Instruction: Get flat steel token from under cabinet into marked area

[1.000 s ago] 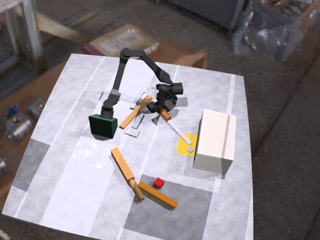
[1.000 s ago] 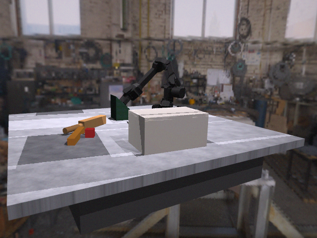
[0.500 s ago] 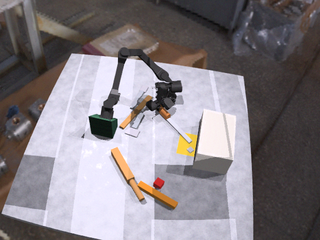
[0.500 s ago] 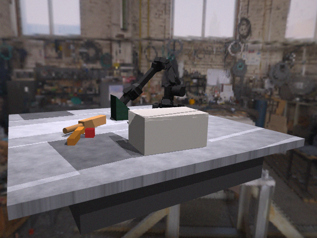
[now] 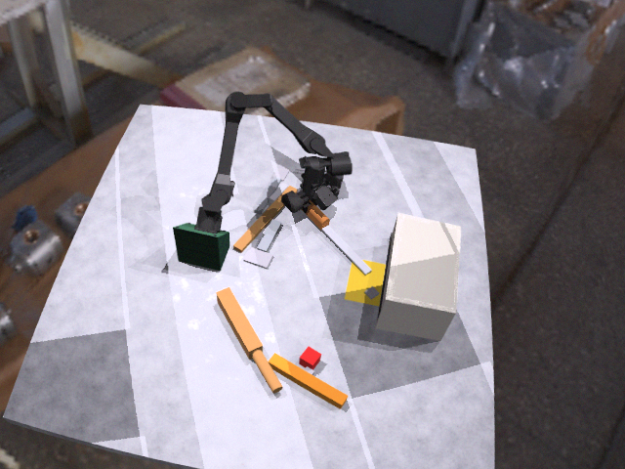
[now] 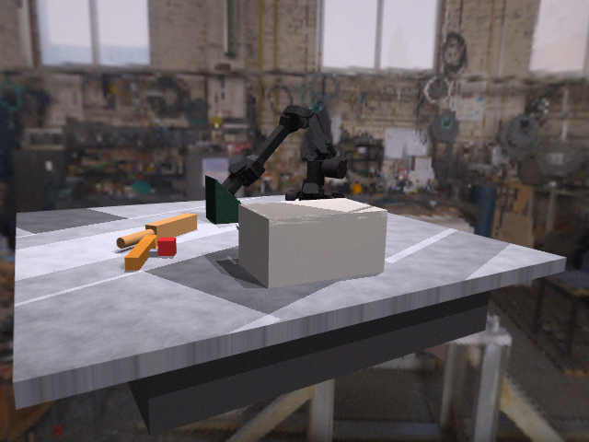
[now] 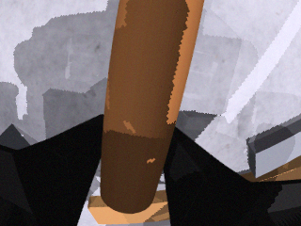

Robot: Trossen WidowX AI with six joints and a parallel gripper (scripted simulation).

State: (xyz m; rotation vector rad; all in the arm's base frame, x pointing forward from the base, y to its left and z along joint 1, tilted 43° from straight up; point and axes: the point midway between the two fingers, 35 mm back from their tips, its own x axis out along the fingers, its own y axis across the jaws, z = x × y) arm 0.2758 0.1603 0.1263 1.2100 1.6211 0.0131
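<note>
The black hand [image 5: 309, 201] [image 6: 314, 193] [image 7: 135, 127] was pinching the round orange handle [image 5: 318, 217] [image 7: 141, 94] of a tool, one finger on each side. From above, I saw a thin grey rod [image 5: 346, 249] poke out of the handle. It slanted toward the big cream cabinet [image 5: 424, 262] [image 6: 323, 242], and its flat end was over the yellow patch [image 5: 355, 287].

The little grey token [image 5: 372, 292] was out from under the cabinet. It lay flat on the yellow patch, near the cabinet's side, with a small gap between it and the rod's end. Shade fell over it.

Close to the hand, on the side toward the arm's foot, was a long orange stick [image 5: 260, 227]. A grey strip [image 5: 270, 236] and a pale flat piece [image 5: 259, 259] lay near it. The black arm [image 5: 229, 146] [image 6: 275, 145] bent up high and came down to a dark green block [image 5: 201, 247] [image 6: 216, 204].

Farther off on the worktop [image 5: 191, 404] [image 6: 95, 314], a fat orange bat [image 5: 239, 322] [image 6: 173, 226] lay with its thin end close to an orange bar [image 5: 309, 381] [image 6: 140, 251]. A red cube [image 5: 310, 357] [image 6: 167, 246] sat just beside that bar.
</note>
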